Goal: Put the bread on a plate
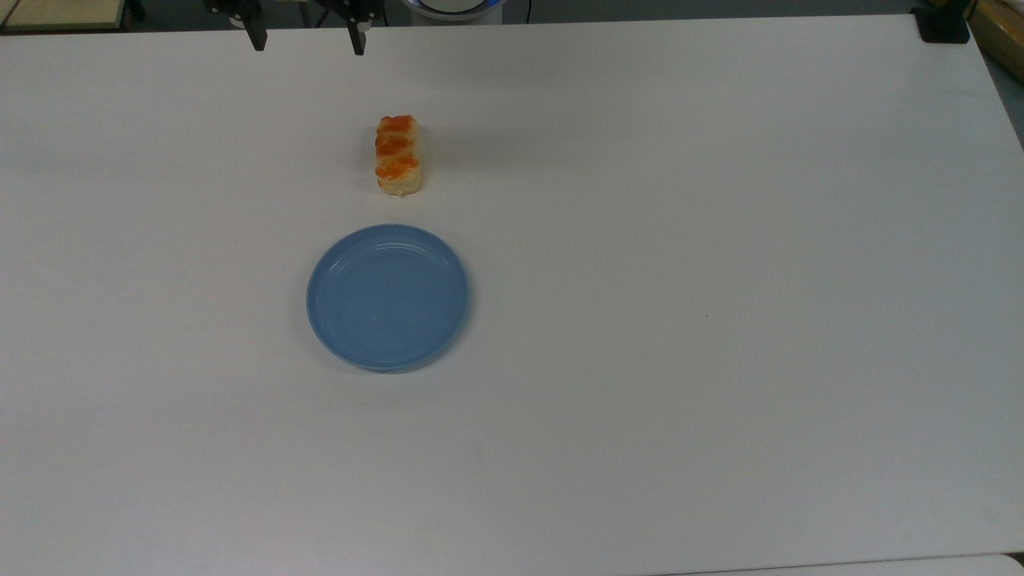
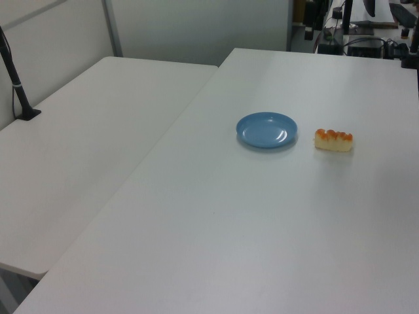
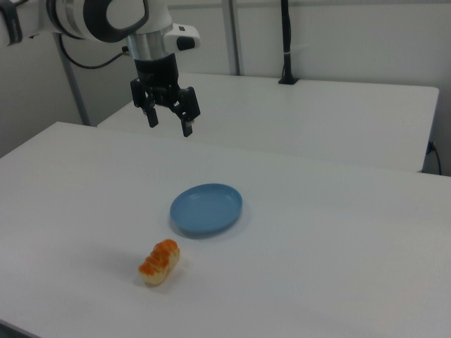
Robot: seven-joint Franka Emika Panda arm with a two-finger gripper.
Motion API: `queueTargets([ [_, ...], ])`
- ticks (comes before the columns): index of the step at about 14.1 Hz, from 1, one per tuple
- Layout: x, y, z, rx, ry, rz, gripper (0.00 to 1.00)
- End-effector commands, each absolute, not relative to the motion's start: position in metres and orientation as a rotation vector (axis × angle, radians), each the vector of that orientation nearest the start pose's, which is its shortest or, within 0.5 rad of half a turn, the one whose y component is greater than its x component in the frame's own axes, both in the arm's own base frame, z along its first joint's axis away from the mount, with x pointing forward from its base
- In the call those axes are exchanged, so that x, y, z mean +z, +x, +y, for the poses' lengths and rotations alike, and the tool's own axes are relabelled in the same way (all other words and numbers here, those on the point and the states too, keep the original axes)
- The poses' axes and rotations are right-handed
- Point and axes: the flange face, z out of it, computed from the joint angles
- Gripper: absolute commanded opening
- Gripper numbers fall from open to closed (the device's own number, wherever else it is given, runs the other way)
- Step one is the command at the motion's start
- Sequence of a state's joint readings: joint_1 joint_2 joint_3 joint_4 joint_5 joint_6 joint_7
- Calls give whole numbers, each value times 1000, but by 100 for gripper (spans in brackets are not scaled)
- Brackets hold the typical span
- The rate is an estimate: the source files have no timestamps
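Hanging released and empty above the surface (image 1: 720,240), well apart from the bread (image 1: 398,154), the jaws (image 1: 307,38) must reach the bread, which lies just beside the plate (image 1: 388,297), long axis pointing at the plate.

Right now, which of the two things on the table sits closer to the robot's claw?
The bread. In the top view it lies between the open claw and the blue plate, which sits farther off.
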State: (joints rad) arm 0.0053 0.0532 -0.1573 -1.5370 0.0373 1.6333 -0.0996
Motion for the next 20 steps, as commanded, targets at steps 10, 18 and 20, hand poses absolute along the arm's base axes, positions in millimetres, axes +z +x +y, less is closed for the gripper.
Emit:
queueTargets([
  [10, 619, 560, -92, -32, -3102, 137, 100],
  [18, 565, 545, -109, 134, -3090, 26, 100],
  [20, 556, 536, -112, 161, -3082, 33, 100],
])
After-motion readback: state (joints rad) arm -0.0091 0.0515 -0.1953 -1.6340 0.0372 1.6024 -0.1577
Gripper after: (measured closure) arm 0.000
